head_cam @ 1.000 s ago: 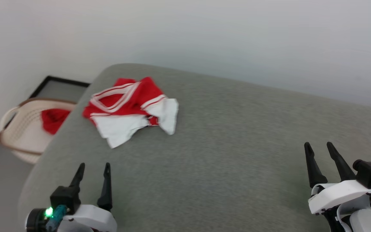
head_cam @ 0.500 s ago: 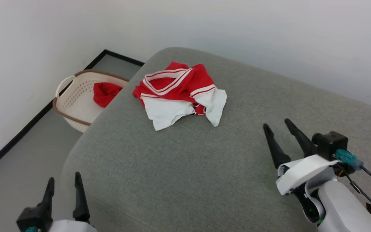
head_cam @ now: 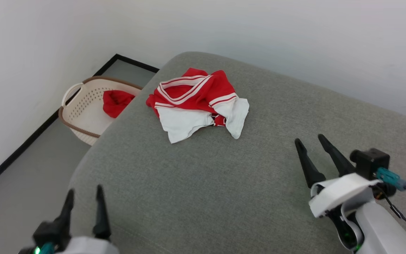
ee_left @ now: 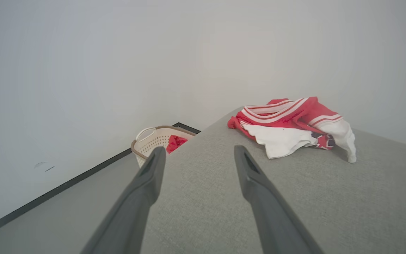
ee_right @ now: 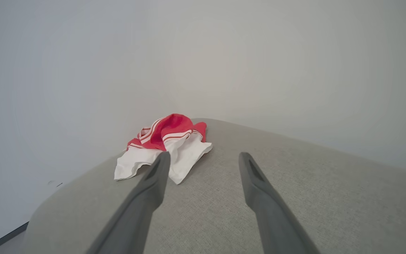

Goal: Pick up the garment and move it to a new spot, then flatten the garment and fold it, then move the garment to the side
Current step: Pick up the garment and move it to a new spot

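The left fingers stand spread wide with nothing between them, hanging above the near left corner of the grey upholstered surface. The right fingers are parted just as wide and equally empty, poised over the near right part of that surface. Both pairs point toward the garment and both are well apart from it.

The garment lies in a crumpled heap at the far left of the surface, close to its rounded corner, red body and striped collar uppermost, white sleeves spilling toward the robot. Beyond that corner, down on the floor, sits a pale perforated basket with another red cloth in it.

The pick-up looks not yet begun, and the risks come from the heap's position and shape. A sideways nudge during the approach could push it over the nearby edge toward the basket. A pinch on a loose sleeve alone may lift one layer while the rest drags or slips free. Fingers driven too deep could catch the upholstery with the cloth. The second red cloth could also be mistaken for the target.
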